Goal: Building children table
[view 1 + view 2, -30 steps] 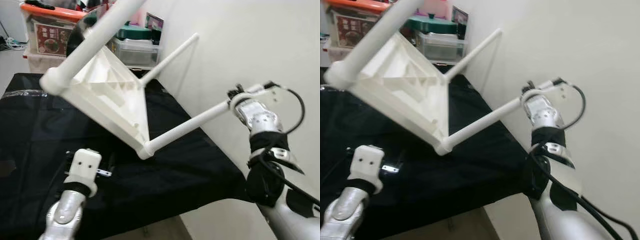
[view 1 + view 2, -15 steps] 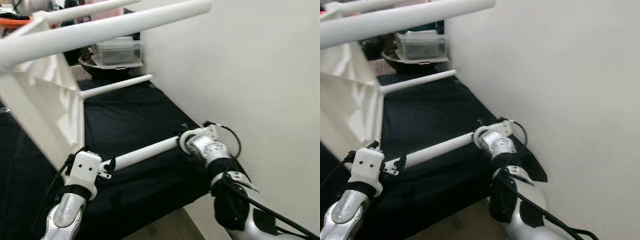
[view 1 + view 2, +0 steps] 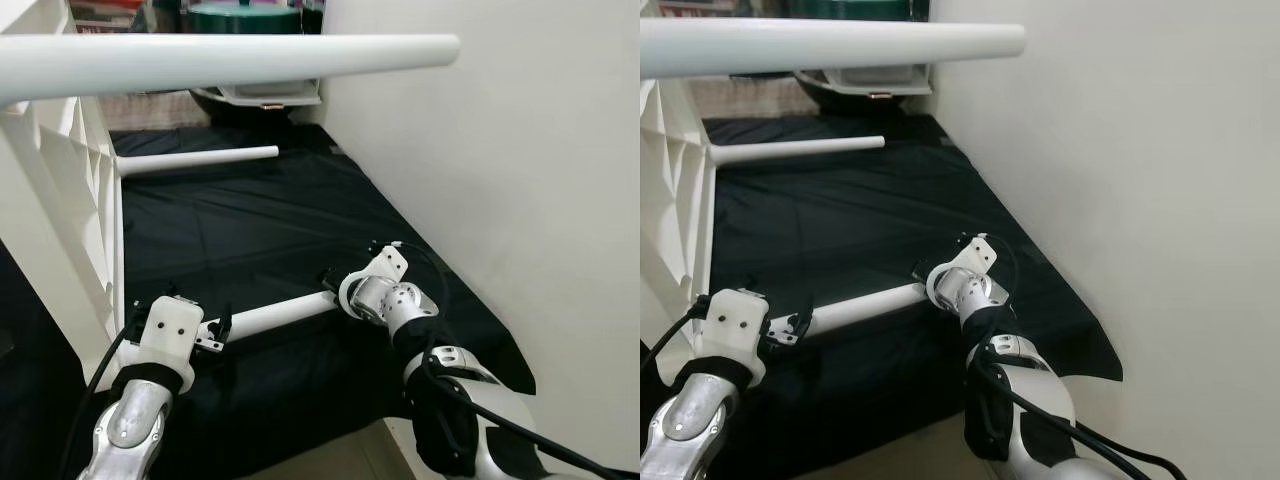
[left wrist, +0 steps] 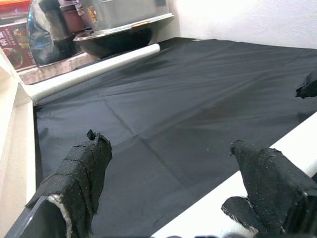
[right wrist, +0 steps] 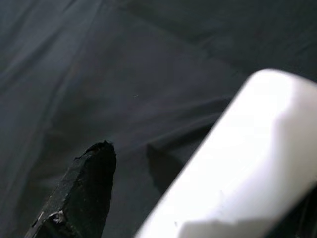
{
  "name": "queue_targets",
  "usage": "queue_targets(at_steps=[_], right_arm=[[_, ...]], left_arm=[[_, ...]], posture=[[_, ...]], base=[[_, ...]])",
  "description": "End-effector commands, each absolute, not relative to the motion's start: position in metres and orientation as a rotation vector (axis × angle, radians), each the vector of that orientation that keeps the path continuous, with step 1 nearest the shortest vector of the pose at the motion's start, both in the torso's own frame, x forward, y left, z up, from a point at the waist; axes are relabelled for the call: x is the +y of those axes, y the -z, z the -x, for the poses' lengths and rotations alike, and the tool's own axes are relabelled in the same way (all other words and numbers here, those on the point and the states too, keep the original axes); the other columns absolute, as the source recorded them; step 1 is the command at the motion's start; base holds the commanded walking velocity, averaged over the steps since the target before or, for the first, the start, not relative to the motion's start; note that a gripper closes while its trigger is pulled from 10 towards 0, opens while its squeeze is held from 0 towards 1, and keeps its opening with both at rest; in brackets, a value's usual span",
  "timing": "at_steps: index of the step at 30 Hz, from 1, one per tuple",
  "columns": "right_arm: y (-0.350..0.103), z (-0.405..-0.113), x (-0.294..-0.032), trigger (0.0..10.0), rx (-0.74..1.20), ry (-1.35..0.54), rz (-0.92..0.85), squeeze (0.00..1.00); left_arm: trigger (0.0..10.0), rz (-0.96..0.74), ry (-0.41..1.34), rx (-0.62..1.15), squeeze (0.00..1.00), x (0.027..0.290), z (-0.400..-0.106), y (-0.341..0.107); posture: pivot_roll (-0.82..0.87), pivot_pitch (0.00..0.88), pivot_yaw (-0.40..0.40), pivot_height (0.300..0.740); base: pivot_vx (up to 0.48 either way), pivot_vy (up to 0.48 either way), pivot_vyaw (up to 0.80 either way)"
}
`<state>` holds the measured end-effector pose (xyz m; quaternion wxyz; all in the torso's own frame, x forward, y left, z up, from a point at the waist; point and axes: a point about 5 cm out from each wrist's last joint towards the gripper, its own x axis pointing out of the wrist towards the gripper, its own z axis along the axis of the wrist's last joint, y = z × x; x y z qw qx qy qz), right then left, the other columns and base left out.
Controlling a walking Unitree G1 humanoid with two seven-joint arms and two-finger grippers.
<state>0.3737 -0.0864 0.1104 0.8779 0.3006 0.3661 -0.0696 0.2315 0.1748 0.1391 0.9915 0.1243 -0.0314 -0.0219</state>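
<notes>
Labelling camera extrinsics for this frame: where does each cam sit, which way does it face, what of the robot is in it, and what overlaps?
Left eye view: head camera, facing forward and down at the black cloth; left gripper and right gripper both at the lowest table leg.
Right eye view: the stereo twin, same scene, both arms.
Left wrist view: looks along its fingers over the cloth toward a far leg.
Right wrist view: close on the leg, one finger beside it.
Shared: the lowest leg and the cloth.

White table legs (image 3: 270, 318) and plain black cloth (image 3: 260, 230); the lidded container (image 3: 240, 15) looks dark green, perhaps.
</notes>
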Motion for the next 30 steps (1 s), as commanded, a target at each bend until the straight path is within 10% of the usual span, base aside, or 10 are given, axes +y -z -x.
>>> queue_targets(at_steps=[1, 14, 22, 23, 24, 30], right_arm=[[-0.108, -0.371, -0.109, 10.0, 0.791, 0.207, -0.622, 1.0], [-0.128, -0.338, -0.174, 10.0, 0.839, 0.308, -0.762, 1.0], [-0.178, -0.346, -0.206, 10.0, 0.491, 0.259, -0.327, 1.0], [-0.212, -0.355, -0.198, 10.0, 0.197, 0.183, 0.008, 0.24], [-0.238, -0.358, -0.179, 10.0, -0.051, 0.077, 0.326, 0.0], [-0.29, -0.343, -0.149, 10.0, -0.608, 0.066, 0.844, 0.0]], left_arm=[[10.0, -0.24, 0.056, -0.058, 0.0, 0.171, -0.232, -0.139], [10.0, -0.247, 0.06, -0.054, 0.0, 0.174, -0.233, -0.137], [10.0, -0.256, 0.067, -0.055, 0.0, 0.174, -0.237, -0.136], [10.0, -0.259, 0.076, -0.055, 0.0, 0.173, -0.238, -0.136], [10.0, -0.261, 0.083, -0.055, 0.0, 0.172, -0.24, -0.136], [10.0, -0.266, 0.07, -0.067, 0.0, 0.173, -0.239, -0.137]], posture=[[0.09, 0.0, -0.141, 0.74], [0.04, 0.0, -0.123, 0.74], [0.02, 0.0, -0.089, 0.74], [0.02, 0.0, -0.084, 0.74], [0.02, 0.0, -0.092, 0.74], [0.04, 0.0, -0.115, 0.74]], base=[[0.0, 0.0, 0.0], [0.0, 0.0, 0.0], [0.0, 0.0, 0.0], [0.0, 0.0, 0.0], [0.0, 0.0, 0.0], [0.0, 0.0, 0.0]])
